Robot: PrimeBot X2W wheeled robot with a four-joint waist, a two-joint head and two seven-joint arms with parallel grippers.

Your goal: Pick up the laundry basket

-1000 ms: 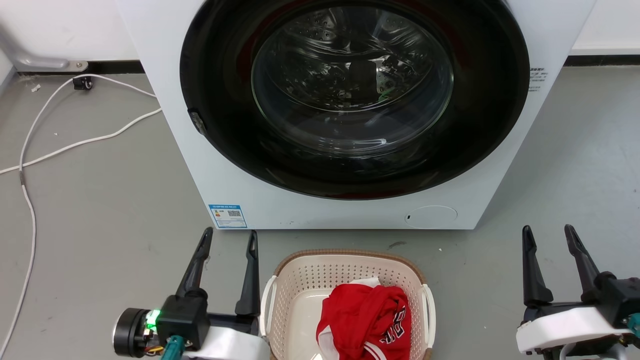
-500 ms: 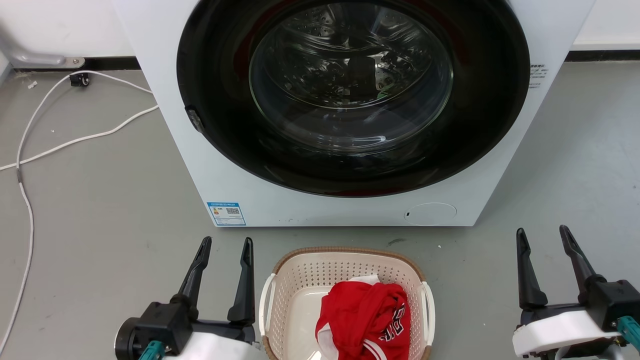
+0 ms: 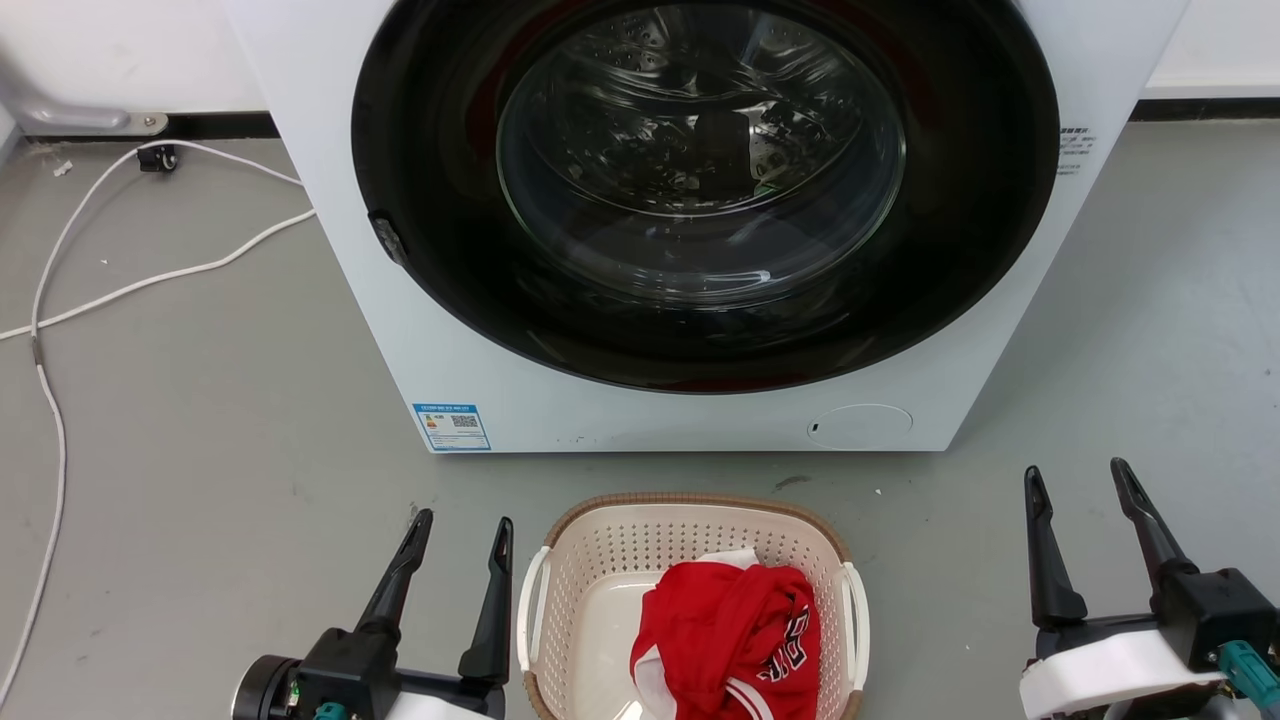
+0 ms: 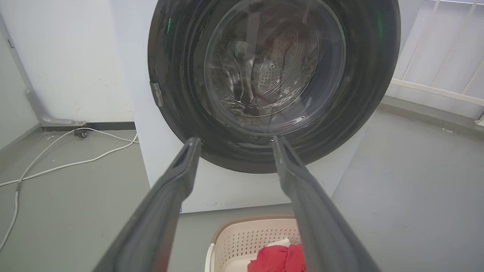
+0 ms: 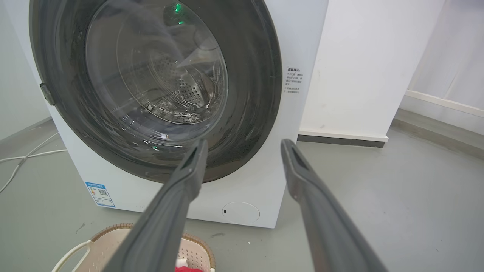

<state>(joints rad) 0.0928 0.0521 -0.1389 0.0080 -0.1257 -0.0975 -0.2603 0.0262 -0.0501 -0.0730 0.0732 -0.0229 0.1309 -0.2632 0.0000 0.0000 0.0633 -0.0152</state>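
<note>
Left claw (image 3: 465, 521) hangs open and empty, fingers up, just beside the laundry basket (image 3: 600, 560); right claw (image 3: 1074, 469) is equally open, well apart.

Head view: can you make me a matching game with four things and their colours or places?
Things:
1. laundry basket
2. shirt
3. cable
4. washing machine door

Colours or places:
a. red, lying in the basket
b. black ring around glass
c. cream with a brown rim
d. white, lying on the floor

Pairs: 1-c, 2-a, 3-d, 4-b.
</note>
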